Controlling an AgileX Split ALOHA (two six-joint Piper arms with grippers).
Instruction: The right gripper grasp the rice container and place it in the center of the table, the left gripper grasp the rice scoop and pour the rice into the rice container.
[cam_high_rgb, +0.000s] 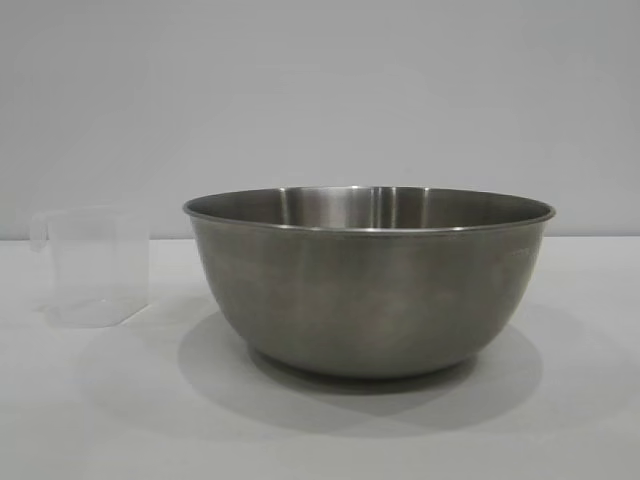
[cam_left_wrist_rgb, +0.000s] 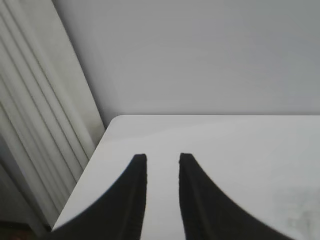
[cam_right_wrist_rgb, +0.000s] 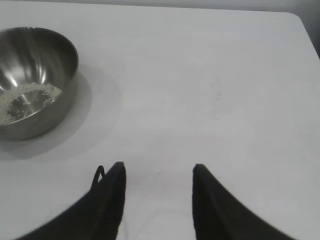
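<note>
Tabletop (cam_high_rgb: 580, 420): rice container (cam_high_rgb: 370, 285) stands centred, rice (cam_right_wrist_rgb: 27, 97) already in its bottom. Rice scoop (cam_high_rgb: 90, 265) stands upright just beside it, apparently empty. Task judged essentially complete. Right gripper (cam_right_wrist_rgb: 157, 172) fingers moderately apart, empty; left gripper (cam_left_wrist_rgb: 162, 160) fingers narrow, empty. No obstruction.

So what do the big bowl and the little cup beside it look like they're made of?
The bowl looks like brushed stainless steel: dull grey sheen, soft reflections, rolled rim. The cup looks like translucent plastic, likely: the wall behind shows through it, cloudy.
</note>
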